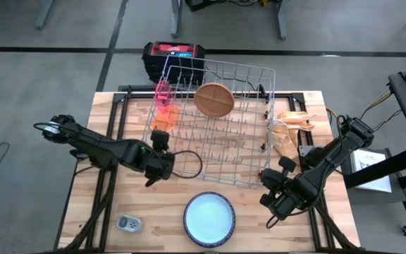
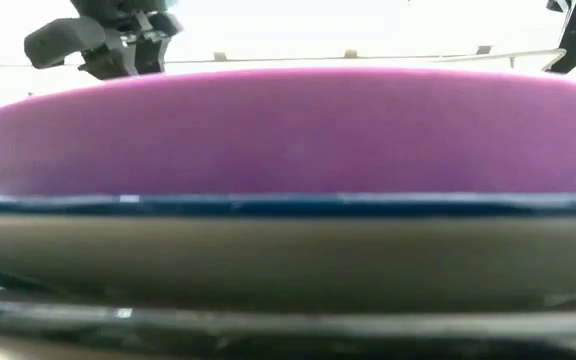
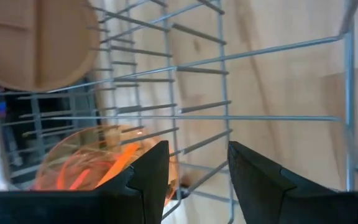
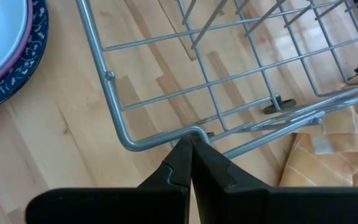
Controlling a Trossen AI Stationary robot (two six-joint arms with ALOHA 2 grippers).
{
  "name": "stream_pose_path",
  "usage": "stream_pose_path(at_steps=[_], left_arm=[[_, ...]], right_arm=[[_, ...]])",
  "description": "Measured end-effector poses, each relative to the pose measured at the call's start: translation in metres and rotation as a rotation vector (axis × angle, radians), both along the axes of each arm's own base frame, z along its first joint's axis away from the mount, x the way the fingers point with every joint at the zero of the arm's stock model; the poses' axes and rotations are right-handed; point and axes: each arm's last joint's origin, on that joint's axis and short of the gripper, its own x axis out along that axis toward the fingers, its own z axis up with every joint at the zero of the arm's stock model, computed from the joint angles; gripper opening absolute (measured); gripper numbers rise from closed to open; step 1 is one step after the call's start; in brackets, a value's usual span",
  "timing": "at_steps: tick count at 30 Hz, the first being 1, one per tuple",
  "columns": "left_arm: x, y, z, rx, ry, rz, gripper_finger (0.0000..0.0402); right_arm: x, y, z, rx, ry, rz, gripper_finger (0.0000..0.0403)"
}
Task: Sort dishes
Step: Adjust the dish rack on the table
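Right gripper (image 4: 191, 163) closed over wooden table (image 4: 55, 143).

The wooden table (image 1: 104, 212) carries a wire rack (image 1: 217, 127), stacked plates (image 1: 209, 219) (white topmost), a small device (image 1: 129, 224).

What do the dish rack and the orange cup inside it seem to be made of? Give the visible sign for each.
Dish rack: looks like metal wire with a pale grey coating, going by its thin rods and dull sheen. Orange cup: probably translucent plastic, since light glows through it and the rack's rods show behind its wall.
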Motion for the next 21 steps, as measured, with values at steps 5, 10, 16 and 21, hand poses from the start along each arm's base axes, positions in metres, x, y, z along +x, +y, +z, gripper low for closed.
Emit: stream_pose_path(at_steps=[5,10,16,21], left_arm=[[0.0059,0.0084,-0.0028,-0.124,0.022,-0.02,0.0154],[0.0078,0.0096,-0.0051,-0.323,0.055,-0.039,0.0154],[0.0072,0.0073,-0.0056,-0.395,0.053,-0.005,0.0153],[0.0064,0.0068,-0.0058,-0.426,0.058,0.016,0.0153]], right_arm=[[-0.0001,-0.0001,-0.0001,-0.011,0.012,0.026,0.0],[0.0002,-0.0007,-0.0002,-0.023,0.018,0.041,0.0],[-0.0001,-0.0024,0.0,-0.049,0.028,0.053,0.0],[0.0027,-0.0059,0.0001,-0.058,0.042,0.061,0.0]])
